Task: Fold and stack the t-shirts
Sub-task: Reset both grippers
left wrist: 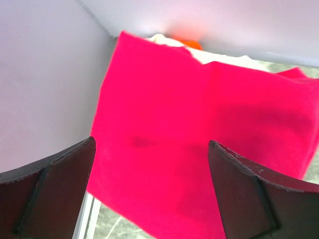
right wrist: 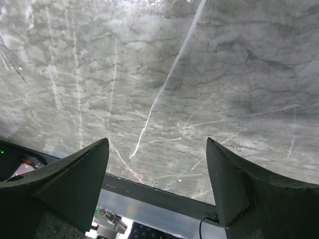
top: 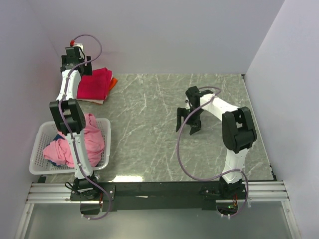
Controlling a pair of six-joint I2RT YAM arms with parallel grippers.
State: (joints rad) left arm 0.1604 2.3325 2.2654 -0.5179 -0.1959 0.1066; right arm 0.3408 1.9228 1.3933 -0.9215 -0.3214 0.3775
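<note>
From above, the left pincer (top: 79, 63) is hovering at the far left corner of the tabletop (top: 159, 129), over a folded pile. The red shirt (top: 93, 83) is lying on top, with an orange shirt (top: 113, 81) peeking out beneath. The pink shirts (top: 89, 142) are sitting crumpled in the basket (top: 37, 169), so the stack looks well begun and the pink ones are waiting. The right pincer (top: 188, 124) is hanging over bare tabletop, well apart from any cloth.

In the left wrist view, the jaws are standing wide and gripping nothing. The red shirt is lying flat below, and a cream shirt (left wrist: 219, 56) is showing at its far edge.

In the right wrist view, the jaws are gaping over marble, holding nothing.
</note>
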